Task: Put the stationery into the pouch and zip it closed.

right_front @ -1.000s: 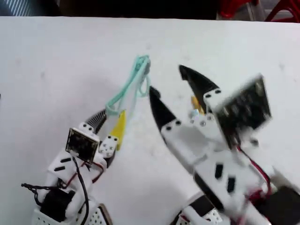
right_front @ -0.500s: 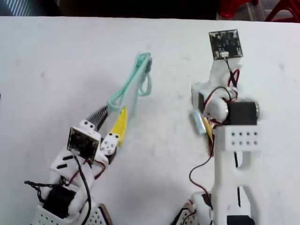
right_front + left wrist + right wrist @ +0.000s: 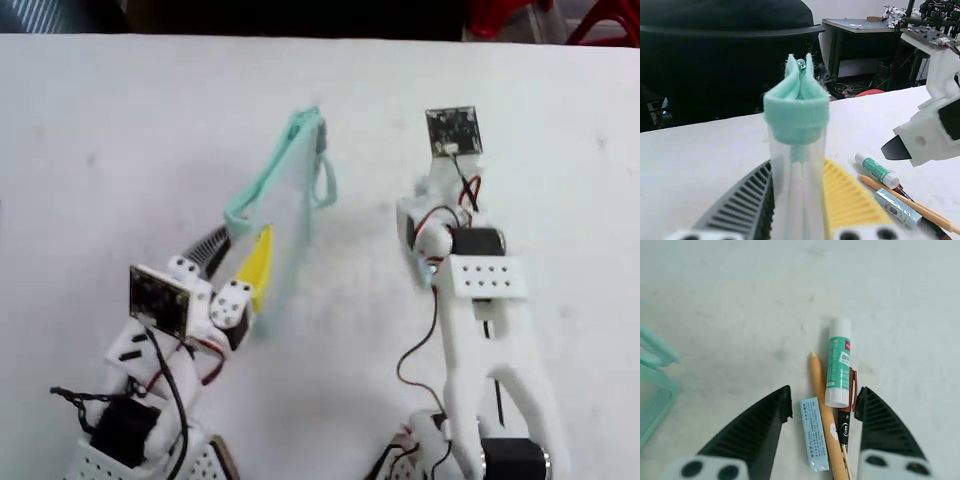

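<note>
my left gripper point(image 3: 797, 202) is clamped on the clear, mint-trimmed pouch point(image 3: 796, 112), holding it upright on edge. my right gripper point(image 3: 823, 392) hangs spread wide over the stationery lying on the counter point(image 3: 120, 120) near the pouch: glue stick point(image 3: 838, 362), pencil point(image 3: 821, 390), pen point(image 3: 846, 422) and small blue bar point(image 3: 813, 435), bunched together.

Your left end effector point(image 3: 245, 240) pinches the pouch point(image 3: 285, 200) on edge at its near end, so that end is blocked. Between the pouch and the right end effector point(image 3: 824, 392), a strip of worktop point(image 3: 350, 290) leaves passing room. Past that strip, the glue stick point(image 3: 838, 362), pencil point(image 3: 822, 400), small blue packet point(image 3: 813, 435) and pen point(image 3: 846, 420) lie packed together between the spread fingers. On the pouch's other side you have broad worktop.
</note>
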You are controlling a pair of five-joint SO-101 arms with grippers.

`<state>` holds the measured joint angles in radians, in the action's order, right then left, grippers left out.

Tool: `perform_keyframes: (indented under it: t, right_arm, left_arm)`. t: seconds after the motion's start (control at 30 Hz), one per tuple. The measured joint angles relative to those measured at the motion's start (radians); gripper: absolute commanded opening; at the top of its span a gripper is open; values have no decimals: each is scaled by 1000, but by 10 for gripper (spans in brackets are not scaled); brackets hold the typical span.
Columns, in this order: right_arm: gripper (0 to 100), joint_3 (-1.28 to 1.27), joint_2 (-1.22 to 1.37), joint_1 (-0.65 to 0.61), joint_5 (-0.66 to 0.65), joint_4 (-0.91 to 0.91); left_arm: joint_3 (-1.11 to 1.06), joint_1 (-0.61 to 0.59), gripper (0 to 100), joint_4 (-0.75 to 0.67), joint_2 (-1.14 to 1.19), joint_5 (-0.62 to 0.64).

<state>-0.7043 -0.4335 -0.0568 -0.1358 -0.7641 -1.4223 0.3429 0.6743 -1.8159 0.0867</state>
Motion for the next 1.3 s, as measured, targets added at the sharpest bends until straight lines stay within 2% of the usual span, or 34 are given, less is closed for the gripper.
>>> perform_keyframes:
  t: [0.17,0.37,0.53,0.97,1.17,1.3]
  right_arm:
    - [198,0,52,0,0,23]
    - [198,0,123,0,0,72]
    - [198,0,150,-25,0,77]
    - [198,0,150,-31,0,77]
    - [198,0,150,-29,0,77]
    - [198,0,150,-29,0,77]
  left_arm:
    - [-29,0,72,-17,-11,-11]
    - [8,0,72,-103,167,-6]
    - [95,0,72,-74,287,9]
    - [58,5,77,-66,232,-11]
    - [54,5,208,5,172,-11]
    - [18,5,207,63,140,-11]
